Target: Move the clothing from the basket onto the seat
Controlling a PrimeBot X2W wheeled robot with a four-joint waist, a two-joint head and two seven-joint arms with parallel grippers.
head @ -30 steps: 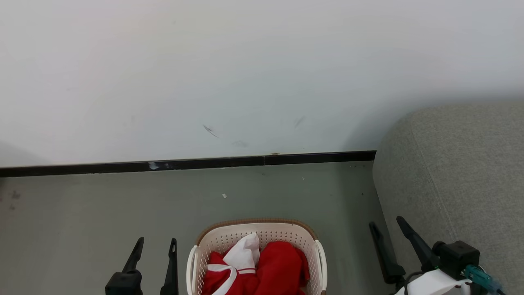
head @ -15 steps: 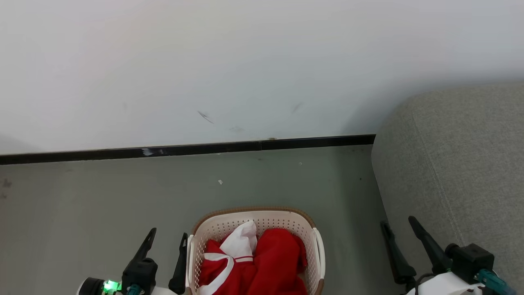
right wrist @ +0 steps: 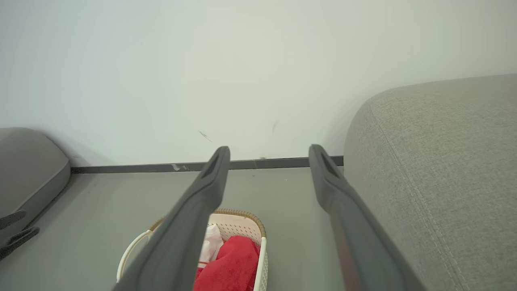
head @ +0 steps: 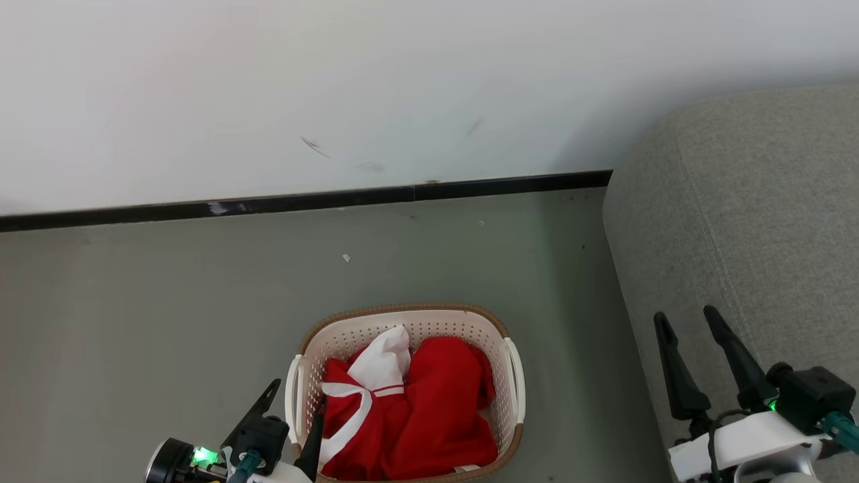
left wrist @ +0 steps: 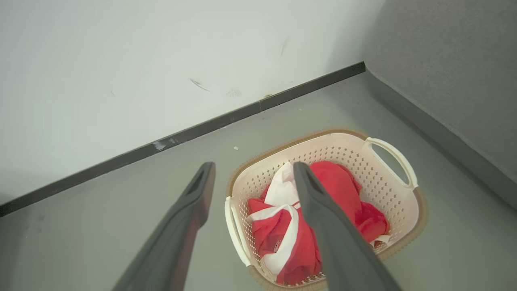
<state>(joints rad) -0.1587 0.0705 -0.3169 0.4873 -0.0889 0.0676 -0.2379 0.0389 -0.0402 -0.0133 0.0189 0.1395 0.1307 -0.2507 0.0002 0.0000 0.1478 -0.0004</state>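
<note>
Head view. The left jaws, two long dark fingers (head: 265, 404), stand wide apart and hold nothing. One finger is outside the left wall of the small cream-white perforated plastic basket (head: 402, 310) with its brown woven rim, and the other is at that wall's top edge. The bright-red soft clothing (head: 436, 402) with white panels lies heaped inside the basket, just to the inner side of these jaws. The right jaws, whose fingers (head: 676, 376) are likewise spread and empty, hang well apart from the basket. The large grey fabric seat (head: 751, 221) is directly ahead of them and on their outer side.

Left wrist view. The fingers (left wrist: 190, 218) straddle the basket's (left wrist: 307, 136) near wall, one over the grey floor (left wrist: 101, 226) and the other above the clothing (left wrist: 343, 184).

Right wrist view. The fingers (right wrist: 202, 202) are wide apart. The seat (right wrist: 444, 161) runs alongside the outer finger, and the basket (right wrist: 246, 213) with the clothing (right wrist: 232, 268) lies low beyond the inner finger.

Assessment. The garments appear light, limp and non-fragile. They are likely to drape, trail and possibly lift together, and a cuff could catch on the rim. The raised white fold nearest the left jaws offers the best hold, with the crest of the red mound as the alternative.

Orientation. The heap shows no definite long axis. The white panel tapers to a peak pointing away from the left jaws, toward the white wall (head: 335, 80).
</note>
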